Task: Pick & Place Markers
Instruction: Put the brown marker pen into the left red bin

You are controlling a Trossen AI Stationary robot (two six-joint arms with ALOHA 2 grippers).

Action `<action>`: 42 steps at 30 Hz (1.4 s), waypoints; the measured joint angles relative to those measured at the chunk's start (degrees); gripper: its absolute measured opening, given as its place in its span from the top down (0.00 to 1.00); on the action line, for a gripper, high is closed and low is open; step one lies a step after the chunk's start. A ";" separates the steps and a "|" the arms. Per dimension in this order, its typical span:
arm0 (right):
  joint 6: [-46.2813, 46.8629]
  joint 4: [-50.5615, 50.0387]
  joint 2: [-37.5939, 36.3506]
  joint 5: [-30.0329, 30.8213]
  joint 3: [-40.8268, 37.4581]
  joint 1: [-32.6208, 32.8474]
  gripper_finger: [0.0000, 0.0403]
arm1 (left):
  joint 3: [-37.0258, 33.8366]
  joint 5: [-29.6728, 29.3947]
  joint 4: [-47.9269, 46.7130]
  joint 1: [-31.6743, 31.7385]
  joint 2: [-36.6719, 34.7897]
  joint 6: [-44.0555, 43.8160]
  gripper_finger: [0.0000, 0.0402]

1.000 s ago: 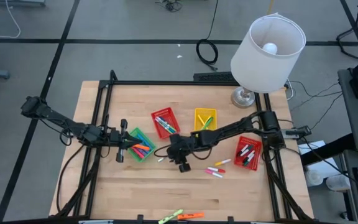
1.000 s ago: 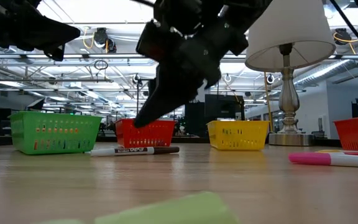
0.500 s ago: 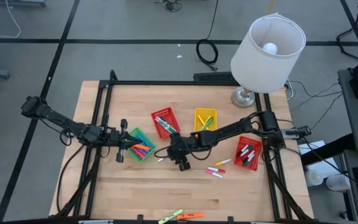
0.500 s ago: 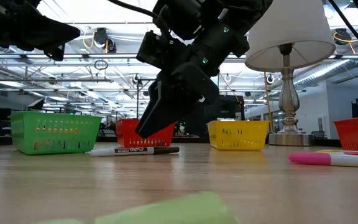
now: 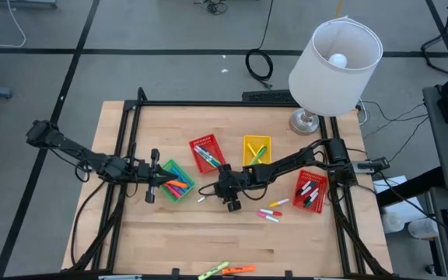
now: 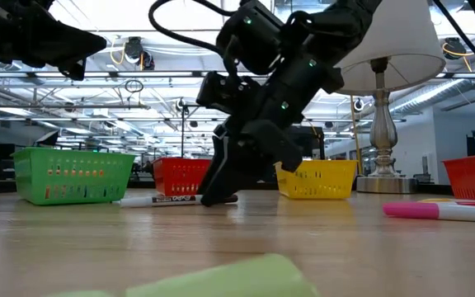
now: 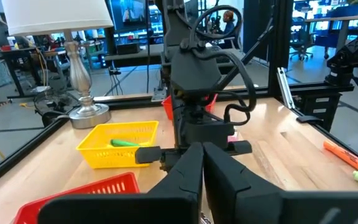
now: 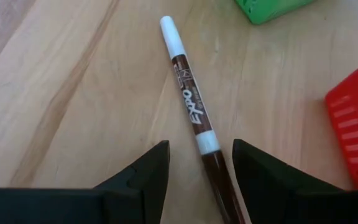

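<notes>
While the right gripper (image 8: 194,171) hangs low over the table (image 5: 169,233) near its centre, we see its two fingers (image 8: 145,171) spread apart, one on each side of a brown marker (image 8: 194,118) that lies flat on the wood. Nothing is gripped; the fingers are released. From above, this marker (image 5: 201,199) lies at the table's centre, at about 4 o'clock from the green basket (image 5: 179,169) and 6 o'clock from the near red basket (image 5: 218,144). In the low view the marker (image 6: 167,200) rests on the table with the right gripper (image 6: 221,188) down at its dark end.

We find the left gripper (image 5: 155,180) at 9 o'clock, hovering at the green basket, its fingers (image 7: 182,177) clenched together on nothing.

More markers sit in the green basket, the near red basket, the yellow basket (image 5: 248,142) and the far red basket (image 5: 320,184) at 3 o'clock. Loose pink markers (image 5: 269,212) lie at 4 o'clock of the centre, and green and orange markers (image 5: 225,270) lie at the 6 o'clock edge. A lamp (image 5: 335,54) stands at 1 o'clock.
</notes>
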 joint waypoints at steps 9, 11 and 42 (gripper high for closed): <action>0.40 1.19 -0.10 -1.48 -2.37 -0.72 0.73 | 0.00 0.00 0.00 0.00 0.01 -0.02 0.95; 0.35 1.18 -0.10 -1.55 -2.39 -0.71 0.78 | 0.00 0.00 0.00 0.00 0.00 -0.02 0.95; -2.98 5.34 0.04 -0.97 -2.54 1.91 0.93 | 0.00 0.00 0.00 0.00 0.00 -0.13 0.95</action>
